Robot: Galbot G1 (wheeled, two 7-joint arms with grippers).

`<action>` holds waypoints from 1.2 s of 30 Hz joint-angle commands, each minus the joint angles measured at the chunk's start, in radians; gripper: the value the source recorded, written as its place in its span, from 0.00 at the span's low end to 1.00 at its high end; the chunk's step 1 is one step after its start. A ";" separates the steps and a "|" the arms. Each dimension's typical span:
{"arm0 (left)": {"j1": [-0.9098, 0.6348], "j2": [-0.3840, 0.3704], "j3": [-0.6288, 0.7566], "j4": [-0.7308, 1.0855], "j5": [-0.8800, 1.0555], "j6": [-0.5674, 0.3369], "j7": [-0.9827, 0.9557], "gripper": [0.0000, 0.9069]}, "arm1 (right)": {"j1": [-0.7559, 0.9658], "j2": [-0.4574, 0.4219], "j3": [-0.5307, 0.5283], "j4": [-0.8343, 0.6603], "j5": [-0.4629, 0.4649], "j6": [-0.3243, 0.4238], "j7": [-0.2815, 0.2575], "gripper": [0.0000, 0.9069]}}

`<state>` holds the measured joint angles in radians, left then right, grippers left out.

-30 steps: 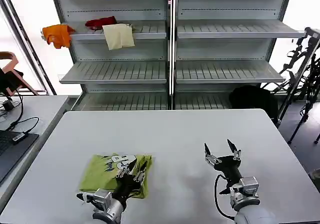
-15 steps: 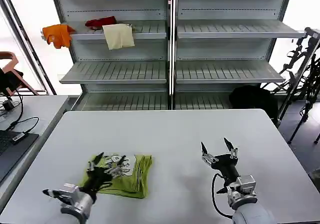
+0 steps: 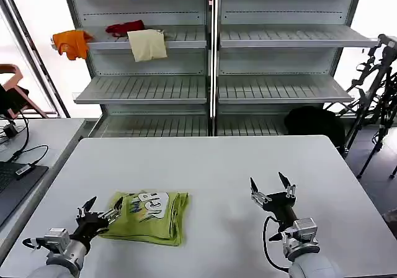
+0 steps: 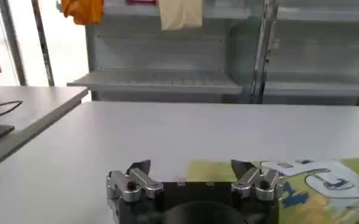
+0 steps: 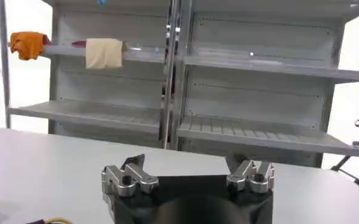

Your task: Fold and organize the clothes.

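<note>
Nearest, just left of the folded lime T-shirt, the left gripper moves spread and empty, likely released to reposition. The right gripper waits spread, well right of the shirt. Beyond it stands the shelf rack.

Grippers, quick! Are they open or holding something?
Left gripper: open, holding nothing, beside the green T-shirt.
Right gripper: open, holding nothing, over the table.
</note>
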<state>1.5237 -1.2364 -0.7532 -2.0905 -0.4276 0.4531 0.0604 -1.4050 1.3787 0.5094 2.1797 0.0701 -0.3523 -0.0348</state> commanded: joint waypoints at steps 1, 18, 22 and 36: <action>0.014 0.000 -0.015 0.029 -0.025 0.023 0.001 1.00 | 0.002 0.002 -0.002 -0.002 -0.002 0.002 0.000 1.00; 0.016 -0.034 0.044 0.022 -0.179 0.066 -0.028 0.60 | -0.001 0.002 0.004 -0.006 -0.002 0.008 -0.001 1.00; 0.016 -0.038 0.047 0.026 -0.214 0.051 -0.027 0.18 | 0.000 0.003 0.001 -0.006 -0.005 0.008 0.000 1.00; 0.018 -0.038 0.049 0.036 -0.118 -0.059 -0.002 0.00 | 0.001 0.004 0.003 -0.003 -0.007 0.008 0.003 1.00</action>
<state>1.5410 -1.2736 -0.6981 -2.0541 -0.6190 0.4675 0.0465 -1.4042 1.3823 0.5118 2.1763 0.0628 -0.3448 -0.0325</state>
